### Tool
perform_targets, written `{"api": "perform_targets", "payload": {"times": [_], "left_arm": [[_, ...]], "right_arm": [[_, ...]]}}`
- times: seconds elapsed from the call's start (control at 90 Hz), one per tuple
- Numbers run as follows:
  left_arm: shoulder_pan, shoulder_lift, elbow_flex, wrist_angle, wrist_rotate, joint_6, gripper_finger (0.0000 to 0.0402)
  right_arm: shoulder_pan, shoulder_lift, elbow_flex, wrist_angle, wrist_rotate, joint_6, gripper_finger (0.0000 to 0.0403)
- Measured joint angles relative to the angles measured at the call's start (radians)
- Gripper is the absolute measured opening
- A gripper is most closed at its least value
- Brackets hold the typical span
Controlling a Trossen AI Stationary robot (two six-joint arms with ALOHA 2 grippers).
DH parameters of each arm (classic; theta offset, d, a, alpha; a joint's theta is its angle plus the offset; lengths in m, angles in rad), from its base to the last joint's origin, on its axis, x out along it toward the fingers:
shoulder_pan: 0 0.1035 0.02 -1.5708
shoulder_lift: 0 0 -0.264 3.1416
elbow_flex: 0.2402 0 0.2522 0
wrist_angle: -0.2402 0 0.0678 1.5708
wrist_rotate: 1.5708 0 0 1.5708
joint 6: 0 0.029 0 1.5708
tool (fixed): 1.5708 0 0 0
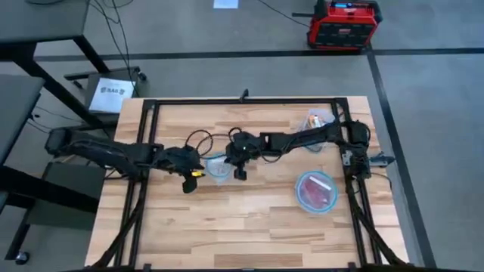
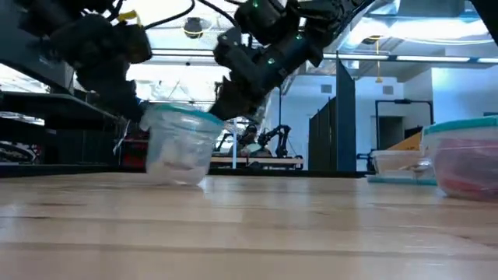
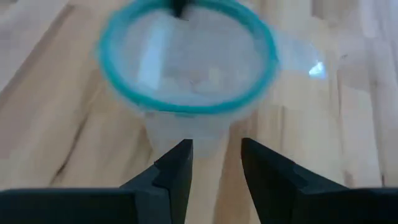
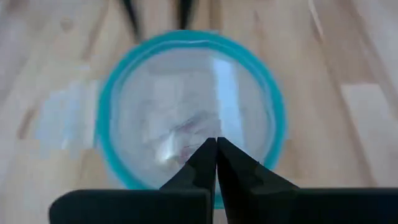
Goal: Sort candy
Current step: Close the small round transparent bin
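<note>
Two robot arms meet over a clear teal-rimmed tub [image 1: 218, 169] mid-table

Right gripper [image 4: 216, 144], fingers together, hangs above pale candy [image 4: 186, 134] inside; left gripper [image 3: 214, 155], fingers apart, sits just beside the tub, which looks tilted and could tip or slide if nudged. Pale wood table [image 1: 227, 227]; grey floor, red case [image 1: 342, 24] behind

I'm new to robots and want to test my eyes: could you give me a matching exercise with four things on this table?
Things:
1 left gripper
2 right gripper
3 middle container
4 container of red candy

States or places:
a shut
b right part of the table
c open
d between the two grippers

Pairs: 1-c, 2-a, 3-d, 4-b
</note>
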Motion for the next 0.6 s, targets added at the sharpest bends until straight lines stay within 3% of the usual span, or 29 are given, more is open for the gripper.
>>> {"api": "perform_targets", "payload": {"times": [0.189, 0.278, 0.522, 0.6], "left_arm": [[-0.006, 0.023, 0.039, -0.080, -0.001, 0.012, 0.0123], [-0.006, 0.003, 0.040, -0.119, -0.002, 0.012, 0.0123], [-0.006, 0.002, 0.042, -0.022, -0.042, 0.062, 0.0123], [-0.006, 0.008, 0.042, -0.033, -0.042, 0.066, 0.0123]], "right_arm": [[-0.014, -0.067, 0.000, 0.022, -0.007, -0.004, 0.0000], [-0.012, -0.065, 0.001, 0.029, -0.068, -0.009, 0.0000], [-0.026, 0.034, 0.000, 0.209, -0.257, -0.037, 0.0000], [-0.030, 0.065, -0.001, 0.258, -0.260, -0.024, 0.0000]]}}
